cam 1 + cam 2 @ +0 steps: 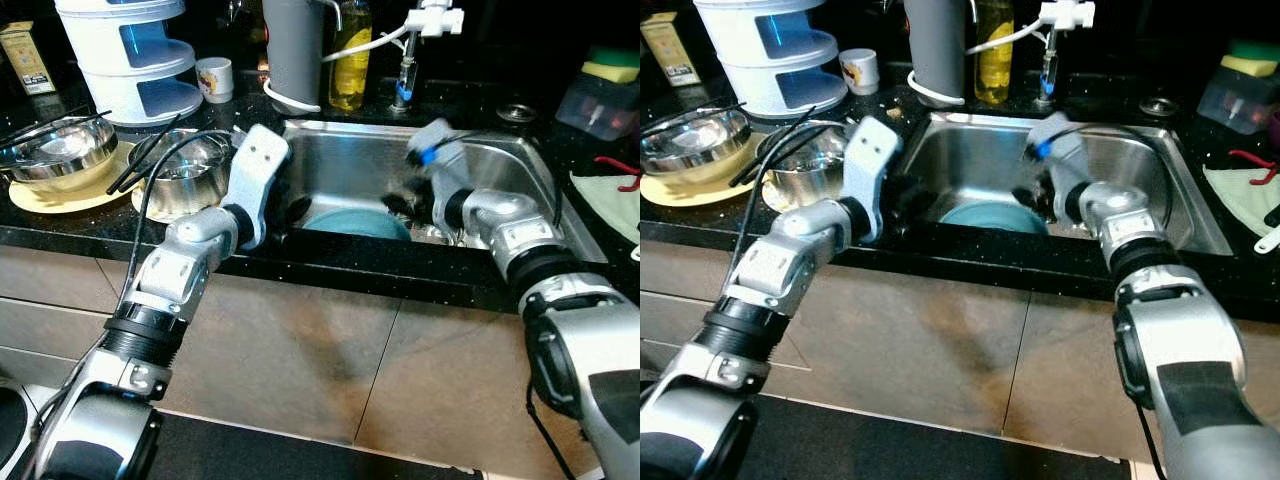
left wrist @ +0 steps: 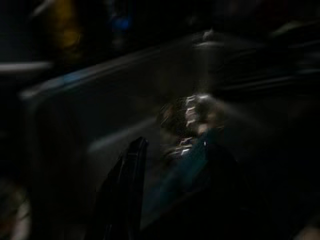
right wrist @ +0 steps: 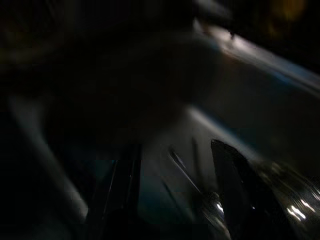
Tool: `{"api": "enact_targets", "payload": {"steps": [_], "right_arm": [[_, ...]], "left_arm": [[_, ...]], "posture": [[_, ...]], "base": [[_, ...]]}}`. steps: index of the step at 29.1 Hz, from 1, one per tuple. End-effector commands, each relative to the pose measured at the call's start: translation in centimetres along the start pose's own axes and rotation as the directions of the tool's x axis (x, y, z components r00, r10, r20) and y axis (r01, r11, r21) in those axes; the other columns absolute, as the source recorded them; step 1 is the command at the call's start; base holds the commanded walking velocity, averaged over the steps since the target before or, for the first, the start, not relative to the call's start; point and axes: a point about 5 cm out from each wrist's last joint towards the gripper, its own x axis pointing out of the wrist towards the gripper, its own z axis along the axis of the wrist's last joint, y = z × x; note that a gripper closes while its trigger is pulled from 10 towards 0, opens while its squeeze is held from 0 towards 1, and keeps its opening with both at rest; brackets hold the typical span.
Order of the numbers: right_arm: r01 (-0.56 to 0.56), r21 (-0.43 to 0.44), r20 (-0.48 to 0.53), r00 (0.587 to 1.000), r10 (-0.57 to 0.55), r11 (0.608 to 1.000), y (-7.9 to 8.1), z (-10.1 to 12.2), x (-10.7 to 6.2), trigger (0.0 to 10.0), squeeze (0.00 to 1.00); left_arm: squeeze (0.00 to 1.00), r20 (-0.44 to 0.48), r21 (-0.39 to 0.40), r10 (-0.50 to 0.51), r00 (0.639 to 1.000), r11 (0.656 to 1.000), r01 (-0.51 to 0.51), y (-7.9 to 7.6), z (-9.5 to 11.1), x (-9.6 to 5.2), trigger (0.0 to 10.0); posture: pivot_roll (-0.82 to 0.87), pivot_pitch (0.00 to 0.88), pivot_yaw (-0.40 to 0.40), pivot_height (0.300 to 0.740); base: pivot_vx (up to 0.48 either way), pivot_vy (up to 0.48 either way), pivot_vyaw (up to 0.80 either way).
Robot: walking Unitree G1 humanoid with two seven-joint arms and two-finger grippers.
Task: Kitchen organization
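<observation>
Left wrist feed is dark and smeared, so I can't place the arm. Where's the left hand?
Observer: The left hand is above the steel sink, by its left rim.
Operator: And the teal blur?
Observer: That's a teal dish lying on the sink floor, just right of that hand.
Operator: Right arm?
Observer: The right hand is above the sink too, near the dish's right edge.
</observation>
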Motion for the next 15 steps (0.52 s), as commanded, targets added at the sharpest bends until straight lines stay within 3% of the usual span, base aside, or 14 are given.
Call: {"api": "enact_targets", "payload": {"steps": [1,3,4,6,8,9,13,15], "right_arm": [[-0.149,0.084,0.159,0.978,0.134,0.985,0.7,1.6,-0.2,10.0,0.00],[-0.377,0.153,0.347,0.886,0.307,0.914,1.9,2.2,-1.0,10.0,0.00],[-0.377,0.153,0.347,0.886,0.307,0.914,1.9,2.2,-1.0,10.0,0.00],[-0.514,0.179,0.443,0.803,0.398,0.839,3.4,1.6,-2.4,10.0,0.00],[-0.543,0.185,0.459,0.785,0.417,0.819,3.9,1.3,-2.8,10.0,0.00],[-0.597,0.217,0.470,0.757,0.454,0.772,5.5,-0.6,-4.0,10.0,0.00],[-0.637,0.219,0.473,0.732,0.490,0.739,6.8,-1.8,-4.8,10.0,0.00],[-0.672,0.228,0.463,0.711,0.529,0.704,8.3,-3.0,-5.6,10.0,0.00]], "left_arm": [[0.00,0.081,-0.054,-0.072,0.994,0.996,0.077,-0.8,0.8,-0.9,10.0],[0.00,0.161,-0.093,-0.093,0.983,0.990,0.109,-1.3,1.2,-2.5,10.0],[0.00,0.161,-0.093,-0.093,0.983,0.990,0.109,-1.3,1.2,-2.5,10.0],[0.00,0.229,-0.160,-0.081,0.970,0.980,0.120,-1.2,1.4,-4.2,10.0],[0.00,0.247,-0.183,-0.079,0.966,0.975,0.127,-1.2,1.4,-4.7,10.0],[0.00,0.245,-0.193,-0.134,0.960,0.964,0.184,-1.5,1.4,-6.4,10.0],[0.00,0.214,-0.187,-0.183,0.959,0.956,0.224,-1.9,1.0,-7.6,10.0],[0.00,0.164,-0.180,-0.248,0.955,0.944,0.277,-2.7,0.2,-9.4,10.0]], "posture": [[-0.02,0.147,-0.019,0.740],[-0.02,0.143,-0.018,0.740],[-0.02,0.143,-0.018,0.740],[-0.03,0.142,-0.017,0.740],[-0.03,0.140,-0.018,0.740],[-0.02,0.138,-0.019,0.740],[-0.02,0.138,-0.015,0.740],[-0.02,0.136,-0.011,0.740]], "base": [[0.000,0.000,0.00],[0.000,0.000,0.00],[0.000,0.000,0.00],[0.000,0.000,0.00],[0.000,0.000,0.00],[0.000,0.000,0.00],[0.000,0.000,0.00],[0.000,0.000,0.00]]}}
